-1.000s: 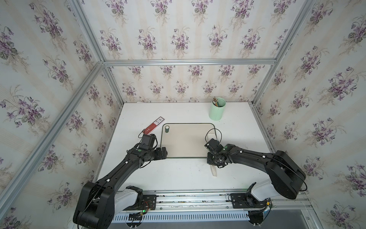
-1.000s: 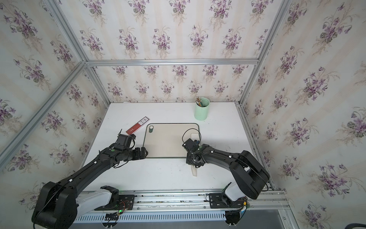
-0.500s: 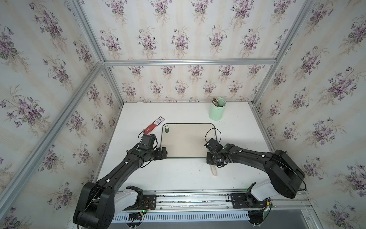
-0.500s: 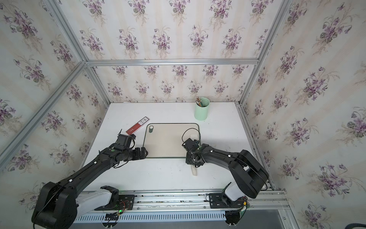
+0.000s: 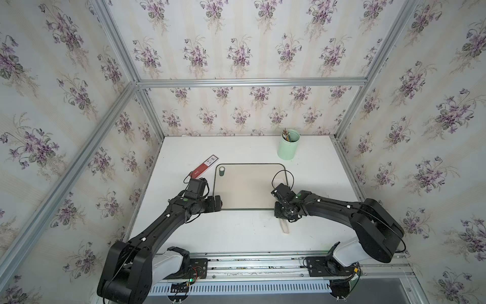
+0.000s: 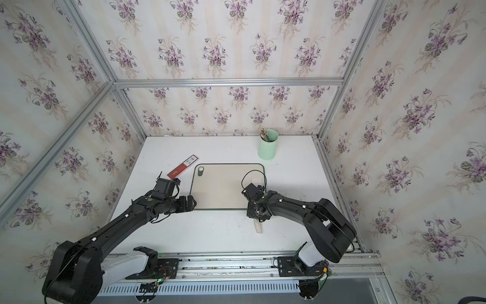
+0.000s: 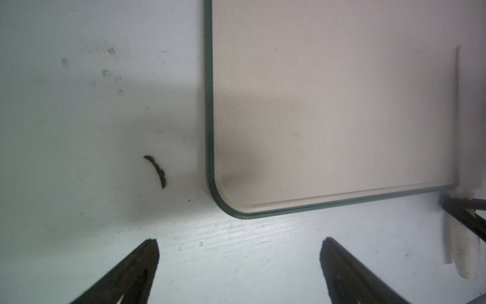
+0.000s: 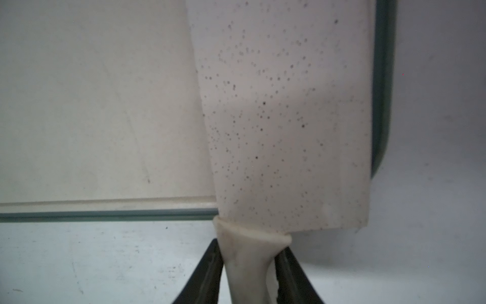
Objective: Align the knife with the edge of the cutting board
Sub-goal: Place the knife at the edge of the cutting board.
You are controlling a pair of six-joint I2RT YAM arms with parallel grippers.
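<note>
Pale cream cleaver-shaped knife (image 8: 284, 118): blade flat on beige green-rimmed cutting board (image 8: 92, 105), beside one rim, handle overhanging.
Right gripper (image 8: 249, 246) pinches handle; left gripper (image 7: 238, 240) gapes, empty. Pivot gently till blade parallels rim.

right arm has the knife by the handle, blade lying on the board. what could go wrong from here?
1. The right gripper pinches the knife by its handle, which hangs off the cutting board; letting go could drop the handle and swing the blade off parallel with the green rim.
2. The open left gripper sits close to the board's near corner; a stray move might shove the board.
</note>
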